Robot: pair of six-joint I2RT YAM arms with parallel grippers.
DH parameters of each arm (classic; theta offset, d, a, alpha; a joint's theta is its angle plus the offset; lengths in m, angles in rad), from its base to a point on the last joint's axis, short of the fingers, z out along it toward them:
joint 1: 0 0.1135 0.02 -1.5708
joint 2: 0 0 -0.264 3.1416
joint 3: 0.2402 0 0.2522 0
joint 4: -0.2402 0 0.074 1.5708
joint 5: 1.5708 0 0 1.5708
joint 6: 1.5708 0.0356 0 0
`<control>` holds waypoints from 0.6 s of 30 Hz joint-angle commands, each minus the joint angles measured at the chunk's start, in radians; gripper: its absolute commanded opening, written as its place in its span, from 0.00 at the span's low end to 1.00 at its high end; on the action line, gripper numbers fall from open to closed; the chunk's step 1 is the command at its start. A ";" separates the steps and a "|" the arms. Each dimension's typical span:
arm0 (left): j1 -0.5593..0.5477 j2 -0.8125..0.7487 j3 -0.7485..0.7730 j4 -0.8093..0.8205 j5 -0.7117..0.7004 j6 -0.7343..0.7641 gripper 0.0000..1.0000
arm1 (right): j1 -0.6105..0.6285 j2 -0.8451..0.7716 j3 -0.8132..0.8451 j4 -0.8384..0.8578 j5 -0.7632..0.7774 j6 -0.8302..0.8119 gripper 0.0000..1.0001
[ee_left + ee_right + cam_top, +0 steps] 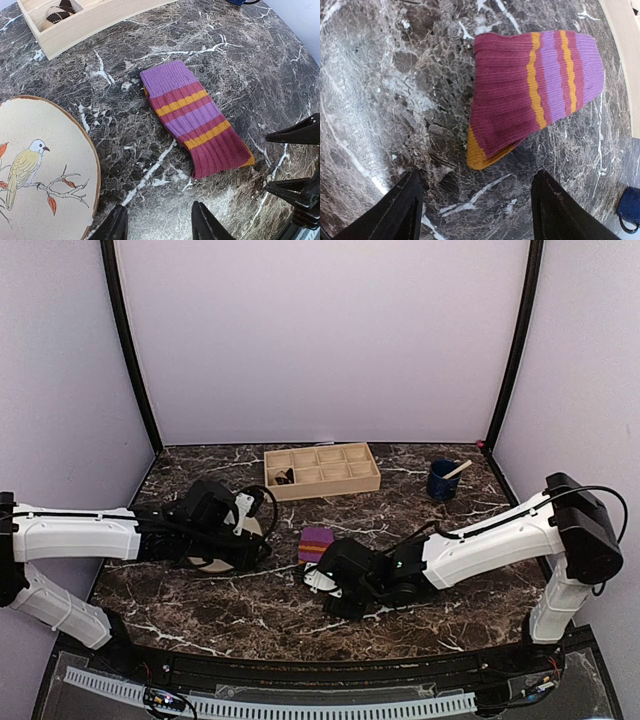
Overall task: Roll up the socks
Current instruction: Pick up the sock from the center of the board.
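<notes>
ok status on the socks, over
Left claw open, right claw open. Striped sock flat, unrolled. Argyle sock in wooden tray. Nothing in the way.

Ribbed knit cloth, matt and soft-looking, in the flat magenta-purple sock with orange stripes (pixel 192 117). Polished sheen over the dark white-veined marble tabletop (pixel 240 60). Pale bare wood, smooth, in the compartmented rectangular tray (pixel 85 25). Matt finish, perhaps stoneware, on the round beige bird-painted plate (pixel 60 125).

sock (pixel 316 543): centre | plate (pixel 60 135): left of it | tray (pixel 325 486): behind | second sock (pixel 285 477): tray's near-left compartment | cup (pixel 442 481): rear right
</notes>
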 commanded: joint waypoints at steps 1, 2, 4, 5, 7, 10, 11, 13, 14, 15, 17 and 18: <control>0.012 -0.054 -0.033 0.020 0.007 -0.020 0.46 | 0.009 0.029 0.022 0.028 -0.006 -0.057 0.69; 0.013 -0.060 -0.035 0.022 0.009 -0.023 0.46 | 0.009 0.035 0.022 0.033 0.000 -0.065 0.69; 0.017 -0.066 -0.041 0.022 0.011 -0.025 0.46 | 0.008 0.046 0.026 0.038 0.006 -0.083 0.69; 0.018 -0.067 -0.043 0.022 0.011 -0.026 0.46 | 0.008 0.050 0.030 0.041 0.008 -0.093 0.69; 0.020 -0.067 -0.045 0.024 0.013 -0.026 0.46 | 0.008 0.063 0.035 0.042 0.016 -0.116 0.69; 0.022 -0.065 -0.046 0.023 0.017 -0.028 0.46 | 0.009 0.081 0.043 0.044 0.031 -0.144 0.69; 0.022 -0.065 -0.047 0.024 0.017 -0.028 0.46 | 0.009 0.085 0.044 0.048 0.036 -0.153 0.69; 0.024 -0.063 -0.049 0.024 0.015 -0.027 0.47 | 0.006 0.090 0.044 0.057 0.045 -0.169 0.69; 0.026 -0.063 -0.049 0.025 0.016 -0.026 0.46 | 0.007 0.093 0.041 0.061 0.046 -0.178 0.69; 0.027 -0.062 -0.050 0.024 0.017 -0.026 0.46 | 0.005 0.097 0.041 0.066 0.050 -0.185 0.69; 0.029 -0.059 -0.049 0.025 0.018 -0.024 0.47 | 0.001 0.104 0.042 0.069 0.052 -0.199 0.70; 0.031 -0.059 -0.050 0.024 0.019 -0.022 0.47 | -0.002 0.109 0.041 0.070 0.051 -0.204 0.70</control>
